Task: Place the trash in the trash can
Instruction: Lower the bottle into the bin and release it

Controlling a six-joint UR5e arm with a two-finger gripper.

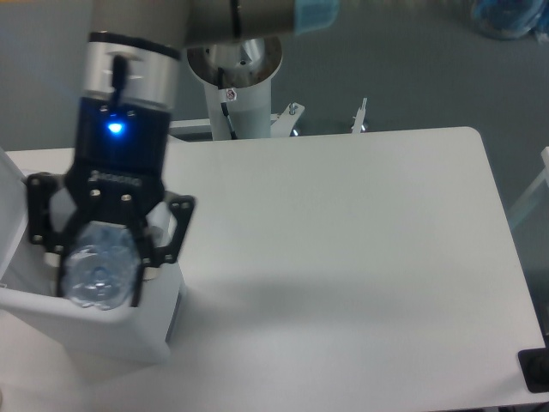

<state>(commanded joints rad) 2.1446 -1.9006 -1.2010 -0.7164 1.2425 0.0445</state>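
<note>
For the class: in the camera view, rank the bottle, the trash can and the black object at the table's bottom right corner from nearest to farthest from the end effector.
1. Bottle: held in the end effector.
2. Trash can: directly beneath, at the left edge.
3. Black object: far right corner of the table.
</note>
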